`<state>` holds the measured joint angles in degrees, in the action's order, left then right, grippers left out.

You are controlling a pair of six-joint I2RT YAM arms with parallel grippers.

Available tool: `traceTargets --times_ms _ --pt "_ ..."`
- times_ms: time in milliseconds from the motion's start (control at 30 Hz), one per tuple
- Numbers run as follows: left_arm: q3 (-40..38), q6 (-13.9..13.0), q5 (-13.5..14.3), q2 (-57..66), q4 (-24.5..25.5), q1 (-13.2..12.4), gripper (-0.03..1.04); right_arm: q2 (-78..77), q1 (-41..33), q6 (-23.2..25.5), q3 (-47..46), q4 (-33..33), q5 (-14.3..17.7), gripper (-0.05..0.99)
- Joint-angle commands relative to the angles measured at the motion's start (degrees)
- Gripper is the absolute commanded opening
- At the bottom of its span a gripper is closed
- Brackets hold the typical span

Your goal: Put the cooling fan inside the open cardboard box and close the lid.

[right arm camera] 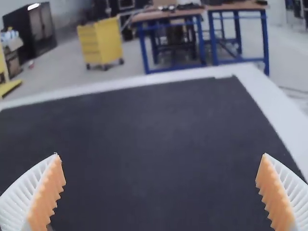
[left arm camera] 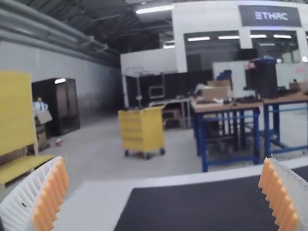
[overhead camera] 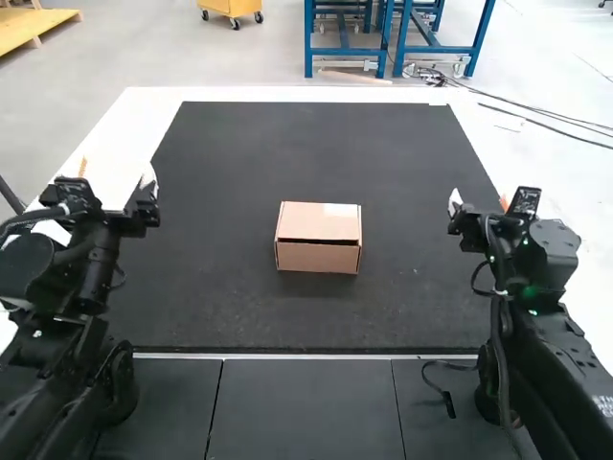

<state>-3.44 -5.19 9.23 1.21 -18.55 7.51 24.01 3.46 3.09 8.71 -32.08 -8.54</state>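
White, ribbed fingers with orange pads (left arm camera: 52,191) mark the left gripper (left arm camera: 162,166), which hangs nearer than the cardboard box (overhead camera: 319,235) and well off to its left, above the left edge of the black mat (overhead camera: 239,163). Its jaws are spread wide with nothing between them. The right gripper (right arm camera: 160,159) sits at about the same depth, well apart from the box on the right side, over the mat's right edge. Its jaws are likewise spread wide and hold nothing.

The box rests on the mat about midway between the two grippers and slightly farther back, touching neither. Its top lies flat and shut, and its contents cannot be seen. Beyond the box, the mat runs on to its far edge, where a white table (overhead camera: 124,125) border shows around it.
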Motion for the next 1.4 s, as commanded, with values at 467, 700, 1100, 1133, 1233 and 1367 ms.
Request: traceTargets --times_ms 467,700,1100,1133,1233,1367 --pt "3.4 10.3 -15.3 -1.3 16.8 -8.4 0.97 -24.0 0.4 -5.8 -8.7 28.6 2.9 0.91" --pt "3.4 8.2 -15.1 -1.3 18.5 -8.4 0.97 -23.8 0.9 -3.8 -8.7 32.3 3.0 0.91" --pt "3.4 4.2 -15.0 -1.3 19.2 -7.2 0.97 -23.9 1.0 -2.9 -8.7 32.4 3.3 0.91" --pt "3.4 4.2 -15.0 -1.3 19.2 -6.3 0.97 -24.0 1.0 -3.1 -8.7 32.3 3.3 0.91" --pt "3.4 4.1 -15.0 -1.3 18.9 -4.1 0.97 -24.0 1.2 -4.1 -8.7 32.4 3.3 0.91" --pt "3.4 4.0 -15.0 -1.3 18.9 -2.2 0.97 -24.0 1.1 -4.2 -8.7 32.4 3.3 0.91"
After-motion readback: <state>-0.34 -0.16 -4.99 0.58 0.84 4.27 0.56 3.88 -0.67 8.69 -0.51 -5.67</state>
